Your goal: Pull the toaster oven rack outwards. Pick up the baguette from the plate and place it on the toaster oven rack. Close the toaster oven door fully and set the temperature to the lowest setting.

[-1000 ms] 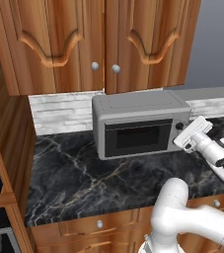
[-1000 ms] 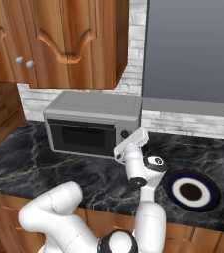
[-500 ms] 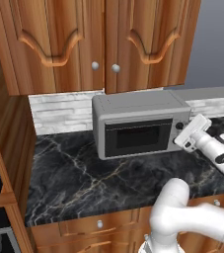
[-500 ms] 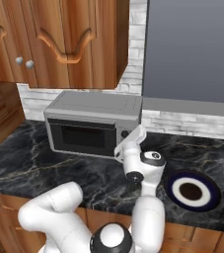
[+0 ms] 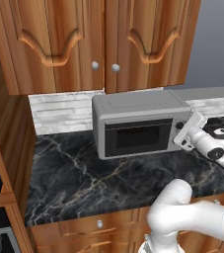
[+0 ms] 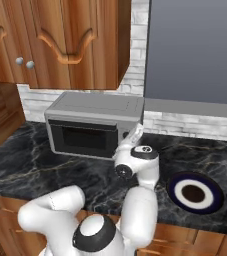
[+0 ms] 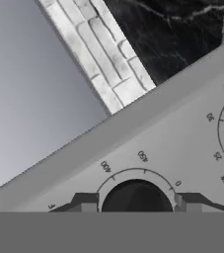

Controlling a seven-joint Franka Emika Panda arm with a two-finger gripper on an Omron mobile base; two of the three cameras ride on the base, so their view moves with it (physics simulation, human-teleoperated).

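The gripper (image 7: 135, 203) straddles a black knob (image 7: 135, 197) on the toaster oven (image 5: 133, 118), fingertips either side. Actual contact cannot be told. The toaster oven door (image 5: 138, 137) is shut; the plate (image 6: 194, 192) sits apart on open worktop (image 5: 84, 173).

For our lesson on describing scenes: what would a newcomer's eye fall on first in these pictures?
The grey toaster oven on the black marble counter, its door shut, under the wooden cabinets. Then the white arm's gripper at the oven's right panel, its fingers either side of a black knob. To the right lies the plate.
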